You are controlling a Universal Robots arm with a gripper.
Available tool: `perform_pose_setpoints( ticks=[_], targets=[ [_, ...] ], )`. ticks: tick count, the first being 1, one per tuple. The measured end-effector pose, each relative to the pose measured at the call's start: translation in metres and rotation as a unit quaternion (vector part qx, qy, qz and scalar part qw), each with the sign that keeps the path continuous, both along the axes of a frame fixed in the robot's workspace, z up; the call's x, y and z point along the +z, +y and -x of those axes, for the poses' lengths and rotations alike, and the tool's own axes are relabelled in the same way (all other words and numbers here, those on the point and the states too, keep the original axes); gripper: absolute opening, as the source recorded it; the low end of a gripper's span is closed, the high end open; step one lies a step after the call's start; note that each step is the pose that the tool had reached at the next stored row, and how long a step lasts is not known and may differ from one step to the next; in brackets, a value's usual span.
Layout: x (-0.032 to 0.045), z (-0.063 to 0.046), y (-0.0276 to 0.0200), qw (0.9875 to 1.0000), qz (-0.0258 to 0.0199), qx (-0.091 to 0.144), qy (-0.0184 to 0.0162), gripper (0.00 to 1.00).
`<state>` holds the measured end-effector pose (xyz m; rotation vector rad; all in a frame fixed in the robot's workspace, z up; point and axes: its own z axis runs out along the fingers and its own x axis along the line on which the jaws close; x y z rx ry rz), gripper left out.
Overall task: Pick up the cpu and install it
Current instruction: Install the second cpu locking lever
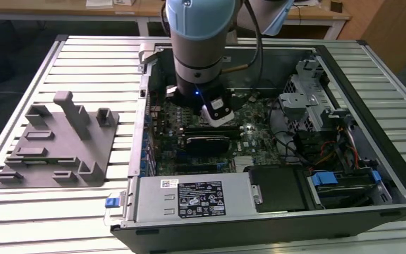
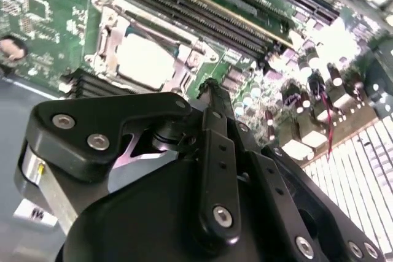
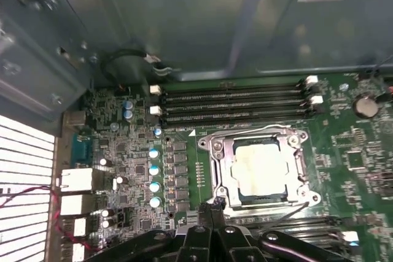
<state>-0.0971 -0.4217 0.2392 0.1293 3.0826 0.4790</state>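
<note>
The cpu [image 3: 261,167], a pale silvery square chip, lies flat inside the metal socket frame [image 3: 216,151] on the green motherboard; the second wrist view shows the cpu [image 2: 144,65] in that frame too. My gripper [image 3: 212,205] hovers just beside the socket's corner, fingers pressed together with nothing between them. In the second wrist view the gripper [image 2: 209,85] ends a short way off the cpu's edge. In the exterior view the gripper [image 1: 218,120] reaches down into the open computer case [image 1: 372,174] over the motherboard.
A grey fixture [image 1: 55,143] sits on the slatted table at the exterior view's left. Memory slots [image 3: 233,105] run beside the socket. Drive cage [image 1: 308,100], cables and a power supply [image 1: 196,198] crowd the case.
</note>
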Motion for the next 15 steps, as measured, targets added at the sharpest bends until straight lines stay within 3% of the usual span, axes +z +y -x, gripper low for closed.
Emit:
perform_pose_setpoints(
  ticks=[4, 9, 11, 15],
  targets=[
    [0.0095, -0.001, 0.0, 1.0, 0.0, 0.0, 0.0, 0.11],
    [0.0115, -0.008, 0.0, 1.0, 0.0011, -0.002, 0.0, 0.11],
    [0.0115, -0.011, 0.0, 1.0, 0.0047, -0.006, 0.0001, 0.11],
    [0.0114, -0.015, 0.0, 0.9997, 0.0201, -0.014, 0.0001, 0.11]
  ],
)
